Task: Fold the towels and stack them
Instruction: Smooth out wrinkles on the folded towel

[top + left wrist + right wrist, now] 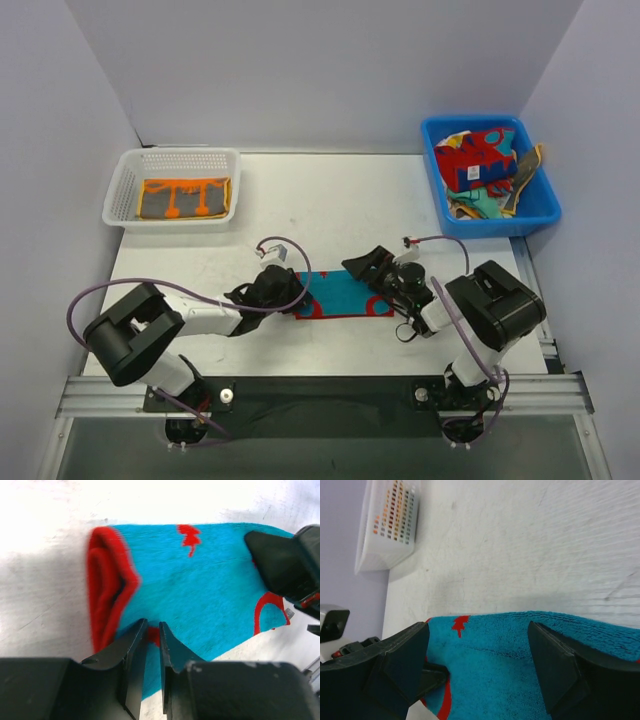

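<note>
On the white table (330, 200), blue bin (545, 212) of towels (485, 160) far right, white basket (120, 190) with an orange towel (185, 197) far left, the teal-and-red towel (340, 292) lies near centre, right gripper (480, 645) spread wide over its right end, left gripper (151, 627) seemingly pinched on its left end.

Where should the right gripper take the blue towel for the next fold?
At its right-hand end, coming in low from the right. The towel lies flat as a long strip, the left gripper pinches its left end, and the right gripper hangs open over the right end.
</note>
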You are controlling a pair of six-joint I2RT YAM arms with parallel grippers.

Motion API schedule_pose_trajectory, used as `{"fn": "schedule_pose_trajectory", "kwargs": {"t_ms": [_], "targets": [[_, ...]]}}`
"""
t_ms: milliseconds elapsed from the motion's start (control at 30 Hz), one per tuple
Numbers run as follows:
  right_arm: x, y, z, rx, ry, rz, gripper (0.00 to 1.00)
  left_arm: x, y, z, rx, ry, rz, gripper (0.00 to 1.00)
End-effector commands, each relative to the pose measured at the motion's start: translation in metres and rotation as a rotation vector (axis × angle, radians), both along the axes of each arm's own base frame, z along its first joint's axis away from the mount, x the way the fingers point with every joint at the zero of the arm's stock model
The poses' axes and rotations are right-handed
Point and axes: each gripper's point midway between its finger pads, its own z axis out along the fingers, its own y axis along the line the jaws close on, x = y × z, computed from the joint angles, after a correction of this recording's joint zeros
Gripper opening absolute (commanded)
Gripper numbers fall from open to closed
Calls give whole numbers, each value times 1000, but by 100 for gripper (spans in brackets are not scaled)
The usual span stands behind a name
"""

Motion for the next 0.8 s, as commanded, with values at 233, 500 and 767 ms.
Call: {"fn": "schedule_pose_trajectory", "kwargs": {"t_ms": [233, 500, 767], "targets": [[12, -88, -36, 36, 58, -275, 82, -16, 41, -27, 55, 90, 111, 25], [24, -71, 9, 60, -57, -180, 84, 1, 35, 12, 43, -2, 110, 27], [30, -61, 35, 29, -94, -127, 84, 52, -3, 130, -82, -254, 100, 34]]}}
